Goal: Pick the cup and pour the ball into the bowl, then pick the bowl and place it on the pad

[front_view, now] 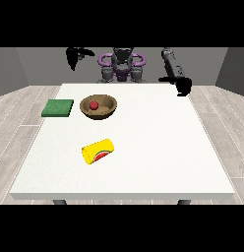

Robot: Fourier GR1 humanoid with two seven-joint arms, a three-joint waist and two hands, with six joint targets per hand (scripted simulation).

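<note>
White worktop (143,147) is carrying a yellow cup (98,151) lying on its side near us, the red ball (94,105) sitting in the wooden bowl (107,110) beside the green pad (57,108), while I cannot tell the finger state of either robot hand, one at the view's left (75,55), one at the view's right (181,85).

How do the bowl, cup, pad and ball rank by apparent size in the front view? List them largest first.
1. Bowl
2. Cup and pad: look alike in extent, and the cup lies nearer the camera, so unranked
3. Ball, inside the bowl, clearly smallest
</note>
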